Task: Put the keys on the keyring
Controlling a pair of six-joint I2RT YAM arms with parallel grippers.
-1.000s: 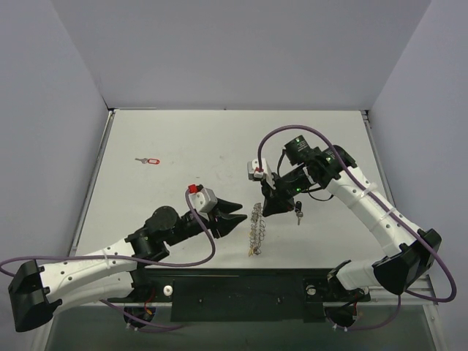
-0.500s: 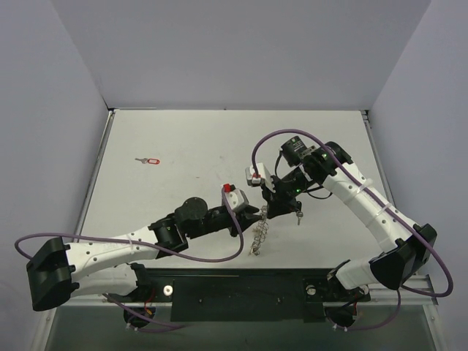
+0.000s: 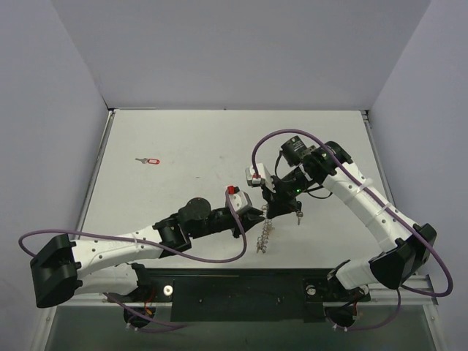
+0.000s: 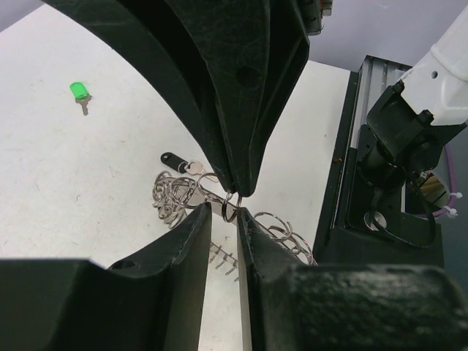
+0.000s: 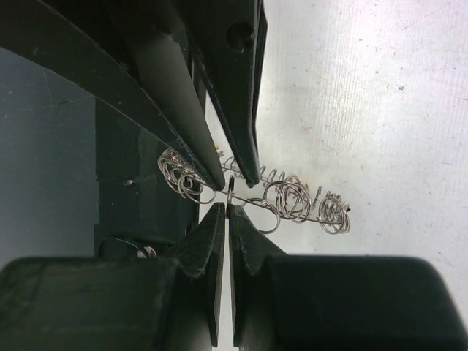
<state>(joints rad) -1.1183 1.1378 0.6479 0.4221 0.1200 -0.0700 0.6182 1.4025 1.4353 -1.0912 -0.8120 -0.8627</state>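
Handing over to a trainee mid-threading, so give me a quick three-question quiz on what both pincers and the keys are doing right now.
1. True or false: the red-headed key is already threaded on the keyring.
2. What does the left pincer grip? A: a loop of the keyring. B: a loose key. C: nothing.
3. Fill in: the right pincer is shut on the ____.

Key: 1 false, it lies apart at far left; 2 C; 3 keyring.

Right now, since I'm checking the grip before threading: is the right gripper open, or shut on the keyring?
Shut on it. In the right wrist view, the right gripper has its fingers pressed together, with one loop of the keyring caught at their tips.
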